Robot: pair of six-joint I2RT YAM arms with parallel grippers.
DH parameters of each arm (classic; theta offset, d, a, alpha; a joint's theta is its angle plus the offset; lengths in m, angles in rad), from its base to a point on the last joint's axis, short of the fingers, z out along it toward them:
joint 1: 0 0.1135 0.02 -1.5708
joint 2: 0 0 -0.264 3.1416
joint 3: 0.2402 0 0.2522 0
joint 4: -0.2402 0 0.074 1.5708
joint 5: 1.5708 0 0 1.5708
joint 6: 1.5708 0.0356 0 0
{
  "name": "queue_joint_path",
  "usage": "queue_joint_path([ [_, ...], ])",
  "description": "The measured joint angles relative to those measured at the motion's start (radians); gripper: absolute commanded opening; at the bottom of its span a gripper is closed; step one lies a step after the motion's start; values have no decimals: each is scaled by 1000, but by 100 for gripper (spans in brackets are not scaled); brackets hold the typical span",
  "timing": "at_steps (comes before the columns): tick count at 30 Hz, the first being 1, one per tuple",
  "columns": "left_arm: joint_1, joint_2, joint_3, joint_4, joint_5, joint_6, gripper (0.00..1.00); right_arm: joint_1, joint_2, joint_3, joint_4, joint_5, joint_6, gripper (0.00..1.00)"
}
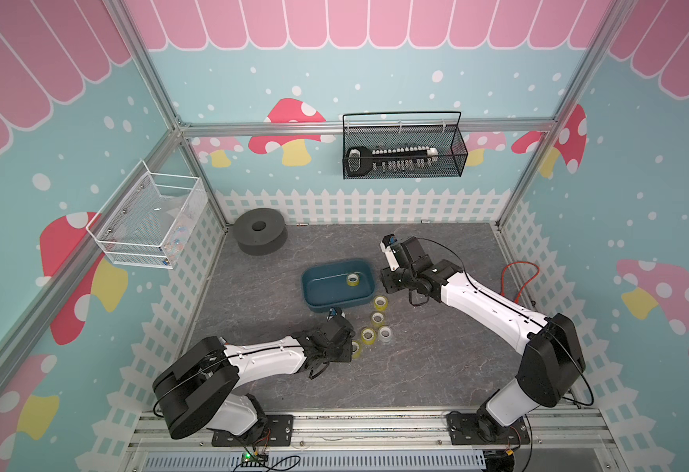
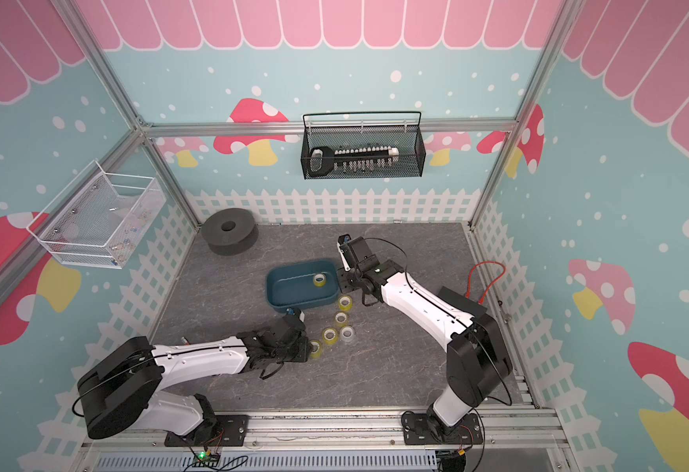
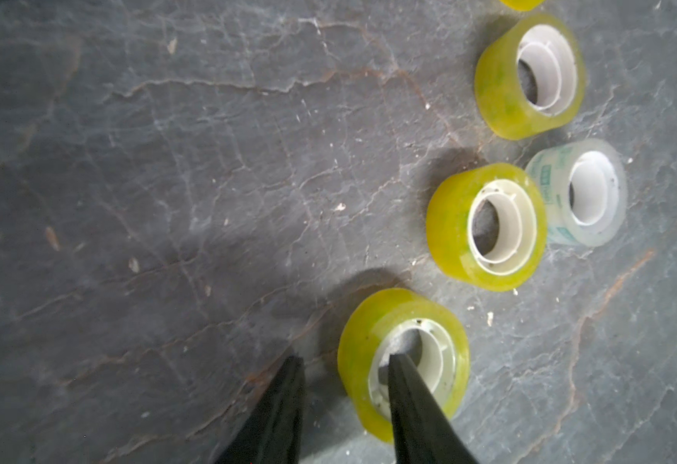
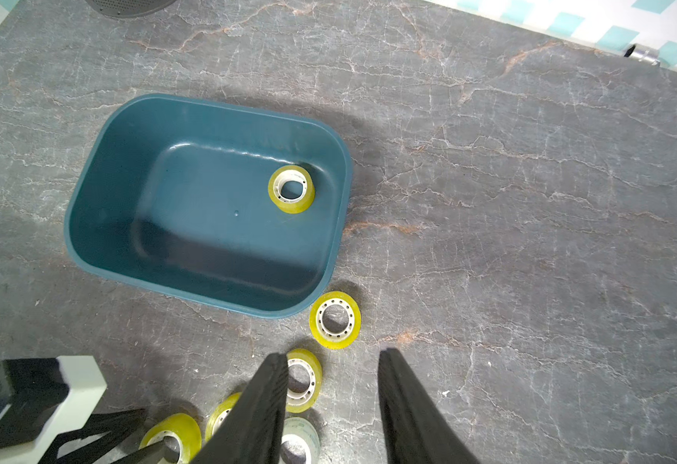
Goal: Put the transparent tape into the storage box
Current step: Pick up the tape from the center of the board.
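Left wrist view, lower middle: left gripper (image 3: 345, 357) apart, one finger inside the tape roll (image 3: 373, 317), one outside. Pinch that wall squarely, lift straight! Right gripper (image 4: 333, 353) apart, empty; storage box (image 4: 208, 261) centre-left in its wrist view.

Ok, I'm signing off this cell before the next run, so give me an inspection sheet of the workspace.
Surface: grey marbled tabletop, a few white specks, no spills.
Job's things: shallow dark teal plastic storage box holds one yellowish tape roll; four more yellowish rolls and one clear tape roll lie outside it.
Clutter: thick dark grey ring at the back.
Grippers: left jaws straddle the wall of one outside yellowish roll, one finger in its core, not clamped; right jaws open, empty.
Cables: orange cable loop at the table's edge; black cables along both arms.
Surroundings: black wire-mesh basket and white mesh basket on mushroom-print walls.
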Motion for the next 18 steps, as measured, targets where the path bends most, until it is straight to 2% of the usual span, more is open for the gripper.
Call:
queue_joint_path([
  [4, -5, 19, 12, 4, 0, 8, 30, -1, -7, -9, 3, 1, 0, 42],
  [9, -20, 65, 50, 13, 0, 19, 19, -2, -8, -13, 7, 2, 1, 42],
  [13, -27, 76, 66, 19, 0, 20, 1, -8, -9, -17, 9, 6, 1, 41],
  [18, -29, 58, 67, -2, -5, 26, 0, -14, -13, -17, 11, 15, 1, 41],
])
